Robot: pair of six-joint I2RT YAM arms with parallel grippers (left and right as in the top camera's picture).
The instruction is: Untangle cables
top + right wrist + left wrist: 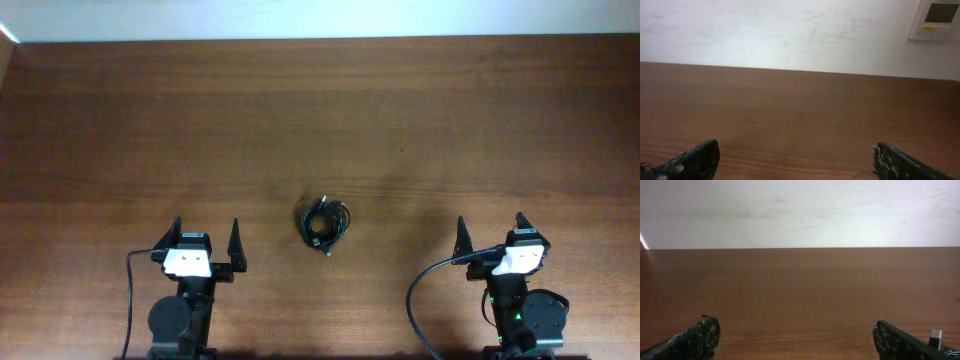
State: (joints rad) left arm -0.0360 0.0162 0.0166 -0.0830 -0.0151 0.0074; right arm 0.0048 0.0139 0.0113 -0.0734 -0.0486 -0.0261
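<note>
The cables (325, 222) lie as one small knotted black bundle on the desk (320, 110), about midway across it and toward the near edge, in the gap between my two arms. One short end with a plug trails from the bundle's near side toward me. Nothing touches the bundle; bare wood surrounds it.

My left claw (207, 238) sits to the left of the bundle and a little nearer to me, well apart from it. Its jaws are spread wide with nothing between them. From my left wrist, I see both fingers (700, 340) at the bottom corners with bare wood between, and a small silvery plug tip (936, 337) peeks out beside the right finger.

My right claw (490, 230) sits to the right of the bundle, farther from it than the left one, jaws likewise released and holding nothing. From that wrist the dark fingers (695, 162) frame bare desk, and beyond the far edge stands a pale wall (790, 30) with a white control panel (935, 20) at upper right.
</note>
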